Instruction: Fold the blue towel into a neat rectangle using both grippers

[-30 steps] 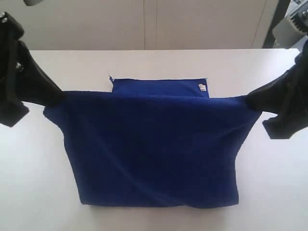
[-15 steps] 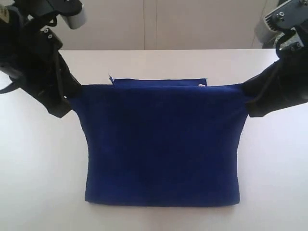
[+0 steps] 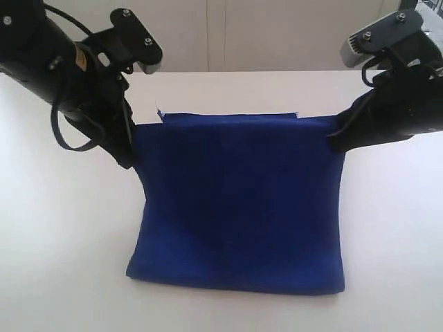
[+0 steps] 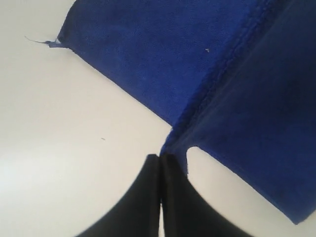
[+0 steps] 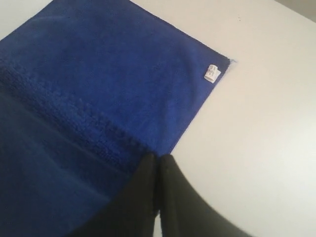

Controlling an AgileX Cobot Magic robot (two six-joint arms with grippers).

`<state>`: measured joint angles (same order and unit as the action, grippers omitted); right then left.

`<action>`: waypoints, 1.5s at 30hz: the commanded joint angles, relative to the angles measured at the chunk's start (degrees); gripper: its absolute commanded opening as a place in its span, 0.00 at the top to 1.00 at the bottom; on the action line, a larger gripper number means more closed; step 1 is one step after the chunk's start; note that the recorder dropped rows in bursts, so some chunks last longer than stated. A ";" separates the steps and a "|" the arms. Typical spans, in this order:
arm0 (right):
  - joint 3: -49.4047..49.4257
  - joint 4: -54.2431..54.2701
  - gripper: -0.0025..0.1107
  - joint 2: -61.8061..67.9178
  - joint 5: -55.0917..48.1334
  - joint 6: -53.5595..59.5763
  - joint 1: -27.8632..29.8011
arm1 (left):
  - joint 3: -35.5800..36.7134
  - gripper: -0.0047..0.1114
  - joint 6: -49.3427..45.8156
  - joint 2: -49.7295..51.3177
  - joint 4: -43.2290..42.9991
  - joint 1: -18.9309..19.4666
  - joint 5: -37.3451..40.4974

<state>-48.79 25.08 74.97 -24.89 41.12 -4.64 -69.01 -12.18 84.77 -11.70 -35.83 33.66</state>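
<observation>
Exterior view, item: blue towel [image 3: 239, 207], one, doubled over on the white table [image 3: 55, 242], fold nearest the camera, upper layer held up at its far edge and stretched between two holders. Left gripper [image 3: 129, 153]: fingers pinched together on the upper layer's left corner. Right gripper [image 3: 337, 138]: likewise clamped on the right corner. Lower layer flat on the table, its far edge showing as a thin strip beyond the held edge; white tag [image 5: 212, 72] at its corner, seen from the right wrist view. Handling, by judgement: light, limp, fuzzy cloth; not fragile, unlikely to slip from a pinch, but liable to sag and wrinkle if the span slackens. Best taken at the hemmed corners, as now, kept taut and level so the edges meet square.
</observation>
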 commanded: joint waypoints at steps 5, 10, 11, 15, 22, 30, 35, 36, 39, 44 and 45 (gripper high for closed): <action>-5.31 -0.81 0.98 3.89 3.43 0.00 0.07 | 0.27 0.96 6.70 1.84 -10.16 -0.14 -2.83; -8.26 -1.83 0.98 5.71 3.44 0.12 0.07 | 0.27 0.96 7.51 1.84 -12.80 -0.14 -5.90; -8.81 -2.07 0.98 6.47 3.58 0.12 0.07 | 0.27 0.96 7.51 1.94 -12.89 0.41 -6.80; -10.25 -2.68 0.98 9.34 4.28 0.12 0.07 | 0.27 0.96 8.53 2.66 -12.89 2.78 -8.54; -12.48 -2.77 0.98 11.96 5.82 0.12 0.07 | 0.27 0.96 8.52 2.80 -13.68 3.82 -11.72; -15.28 -2.90 0.98 11.97 5.70 0.12 0.07 | -4.11 0.96 8.75 2.80 -14.29 3.82 -10.15; -15.50 -3.02 0.98 12.40 5.81 0.12 0.07 | -5.62 0.96 8.60 3.29 -14.53 3.82 -9.86; -15.50 -3.15 0.98 12.48 5.91 0.12 0.07 | -5.62 0.96 8.60 3.96 -14.53 3.82 -9.86; -15.50 -4.19 0.98 12.86 6.82 0.12 0.07 | -5.62 0.96 8.60 5.67 -14.57 3.82 -10.28; -15.74 -4.72 0.98 13.11 7.99 0.12 0.15 | -5.77 0.96 8.45 6.61 -15.77 3.82 -12.84; -15.74 -4.72 0.98 13.22 8.24 0.12 0.15 | -5.77 0.96 8.45 6.61 -15.88 3.82 -13.16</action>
<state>-64.16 21.17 88.09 -18.50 41.12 -4.75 -74.47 -3.97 91.65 -26.37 -32.32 21.22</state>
